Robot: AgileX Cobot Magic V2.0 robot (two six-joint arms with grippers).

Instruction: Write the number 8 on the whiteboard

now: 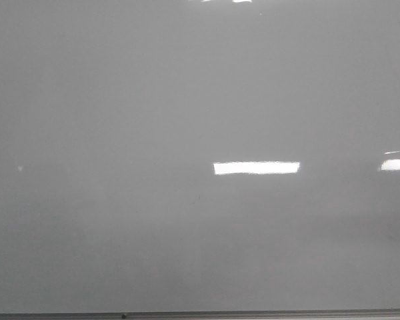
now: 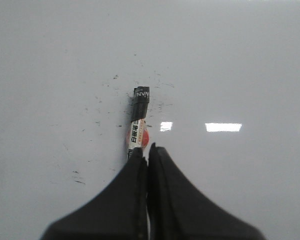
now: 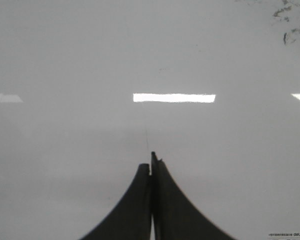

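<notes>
The whiteboard (image 1: pixel 120 100) fills the front view, glossy pale grey with bright light reflections and a thin grey bottom edge (image 1: pixel 200 315). No number 8 shows on it in any view. Neither gripper shows in the front view. In the left wrist view my left gripper (image 2: pixel 147 150) is shut and empty in front of a marker (image 2: pixel 138 127) with a black cap and a white and red label, upright against the board (image 2: pixel 240 60). In the right wrist view my right gripper (image 3: pixel 151 160) is shut and empty in front of the board (image 3: pixel 65 50).
Small black specks and smudges (image 2: pixel 97 107) dot the board around the marker. A dark smudge patch (image 3: pixel 294 22) sits at one corner of the right wrist view.
</notes>
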